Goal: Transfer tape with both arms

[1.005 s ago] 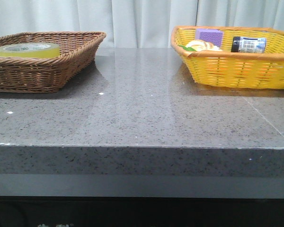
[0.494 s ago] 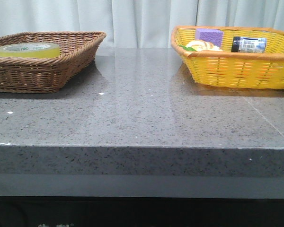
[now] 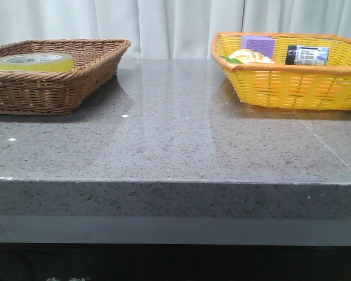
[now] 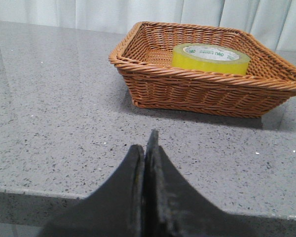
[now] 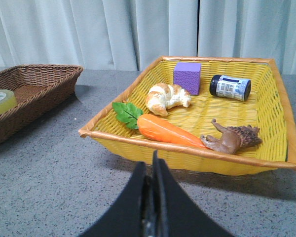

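The tape point(image 3: 33, 61), a wide yellow roll with a white core, lies flat in the brown wicker basket point(image 3: 76, 82) at the table's back left. It also shows in the left wrist view point(image 4: 210, 58) and at the edge of the right wrist view point(image 5: 1, 102). My left gripper point(image 4: 147, 143) is shut and empty, low over the table's front edge, well short of the brown basket point(image 4: 197, 91). My right gripper point(image 5: 153, 163) is shut and empty, just short of the yellow basket point(image 5: 187, 155). Neither gripper shows in the front view.
The yellow basket point(image 3: 292, 85) at the back right holds a purple block point(image 5: 187, 77), a croissant point(image 5: 165, 96), a carrot point(image 5: 165, 131), a brown toy animal point(image 5: 232, 139) and a small dark bottle point(image 5: 230, 87). Grey stone tabletop point(image 3: 175, 134) lies between the baskets. Curtains hang behind.
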`<state>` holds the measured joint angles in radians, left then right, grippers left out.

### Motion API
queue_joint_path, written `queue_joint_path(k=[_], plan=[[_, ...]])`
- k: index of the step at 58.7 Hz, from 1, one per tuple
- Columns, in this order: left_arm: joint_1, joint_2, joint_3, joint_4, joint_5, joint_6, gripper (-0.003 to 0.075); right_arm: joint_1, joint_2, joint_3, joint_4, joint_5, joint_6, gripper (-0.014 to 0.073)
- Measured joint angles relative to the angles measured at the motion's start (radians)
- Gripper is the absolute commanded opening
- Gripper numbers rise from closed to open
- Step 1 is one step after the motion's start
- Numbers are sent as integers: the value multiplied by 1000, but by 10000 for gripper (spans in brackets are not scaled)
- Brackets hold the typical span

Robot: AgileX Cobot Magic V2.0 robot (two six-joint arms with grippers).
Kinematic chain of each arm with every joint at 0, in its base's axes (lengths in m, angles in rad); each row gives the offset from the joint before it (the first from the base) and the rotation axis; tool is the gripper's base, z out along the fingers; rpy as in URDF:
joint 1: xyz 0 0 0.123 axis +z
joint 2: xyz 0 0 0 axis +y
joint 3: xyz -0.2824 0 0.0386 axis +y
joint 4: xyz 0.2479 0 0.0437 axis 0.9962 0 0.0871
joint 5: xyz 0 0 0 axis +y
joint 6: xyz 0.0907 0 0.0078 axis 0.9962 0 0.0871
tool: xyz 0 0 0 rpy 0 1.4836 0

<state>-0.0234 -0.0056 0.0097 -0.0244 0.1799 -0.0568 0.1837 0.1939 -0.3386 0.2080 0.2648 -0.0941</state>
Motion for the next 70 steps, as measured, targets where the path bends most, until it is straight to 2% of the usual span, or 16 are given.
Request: queue_joint_path(k=[40, 45, 53, 61, 70], plan=[[0, 0, 0, 0, 0, 0, -20, 0, 0, 11, -11, -14, 0, -69], [0, 0, 0, 0, 0, 0, -20, -9, -6, 45, -30, -56, 0, -69], [0, 0, 0, 0, 0, 0, -20, -79, -57, 139, -40, -126, 0, -69], [0, 0, 0, 0, 0, 0, -20, -139, -159, 258, -40, -129, 0, -69], [0, 0, 0, 0, -1, 0, -20, -147, -203, 357, -40, -120, 0, -69]])
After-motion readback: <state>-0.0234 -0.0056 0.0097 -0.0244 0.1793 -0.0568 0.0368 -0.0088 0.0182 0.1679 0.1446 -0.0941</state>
